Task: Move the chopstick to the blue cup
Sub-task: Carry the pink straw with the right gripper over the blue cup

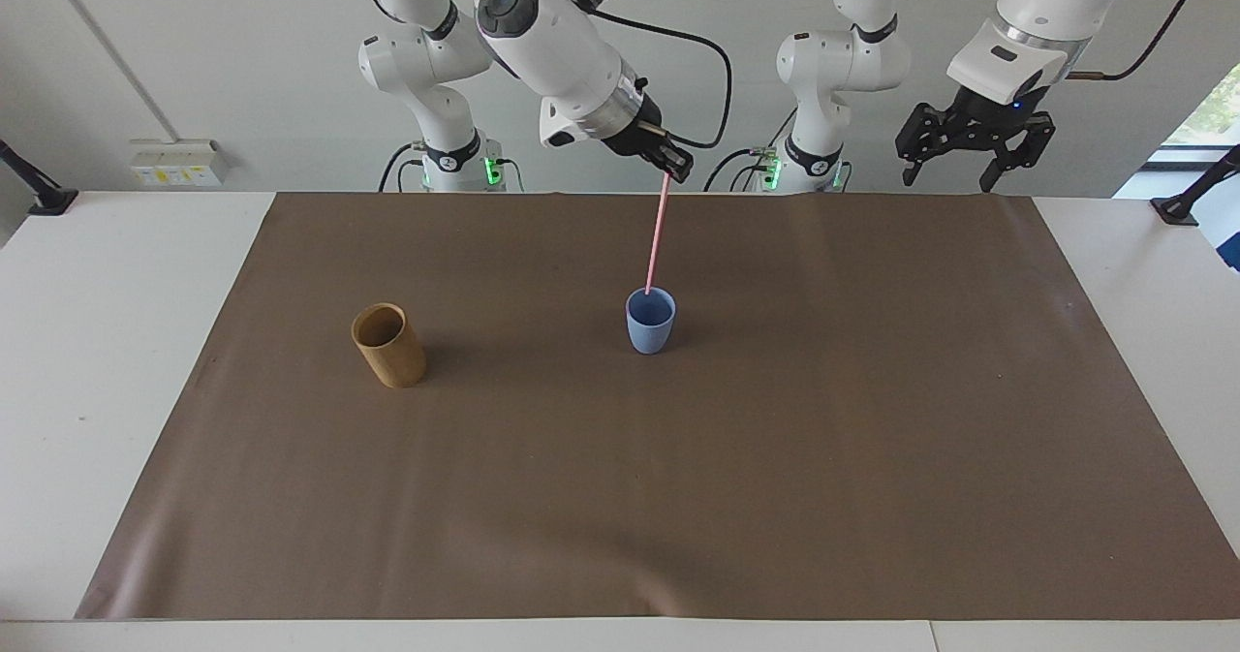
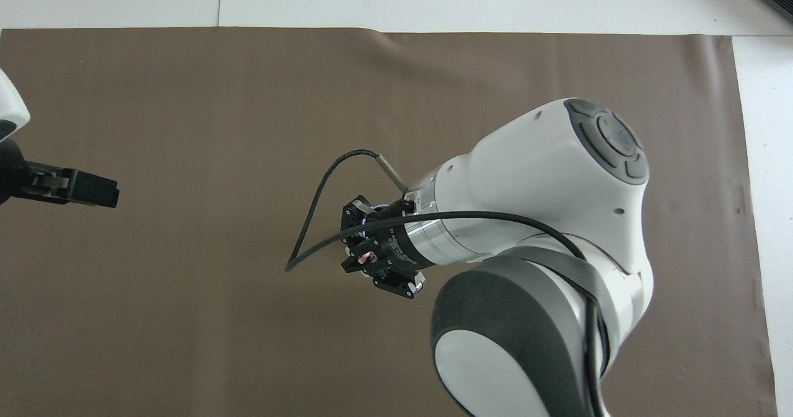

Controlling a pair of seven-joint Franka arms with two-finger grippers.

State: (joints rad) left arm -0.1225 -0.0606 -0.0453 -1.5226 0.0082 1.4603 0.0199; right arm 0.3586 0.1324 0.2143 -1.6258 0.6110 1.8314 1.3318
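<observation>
The pale pink chopstick (image 1: 657,233) hangs almost upright, slightly tilted, from my right gripper (image 1: 675,164), which is shut on its top end. Its lower tip meets the mouth of the light-blue cup (image 1: 650,323), which stands upright mid-mat. I cannot tell whether the tip is inside the rim. In the overhead view my right gripper (image 2: 365,251) and arm cover the blue cup, and only a pink speck of the chopstick (image 2: 367,257) shows between the fingers. My left gripper (image 1: 949,177) waits open and empty, high over the left arm's end of the table, and also shows in the overhead view (image 2: 102,189).
A tan wooden cup (image 1: 387,346) stands on the brown mat (image 1: 678,497) toward the right arm's end, level with the blue cup. The overhead view hides it under my right arm. White table borders the mat on all sides but the arms' side.
</observation>
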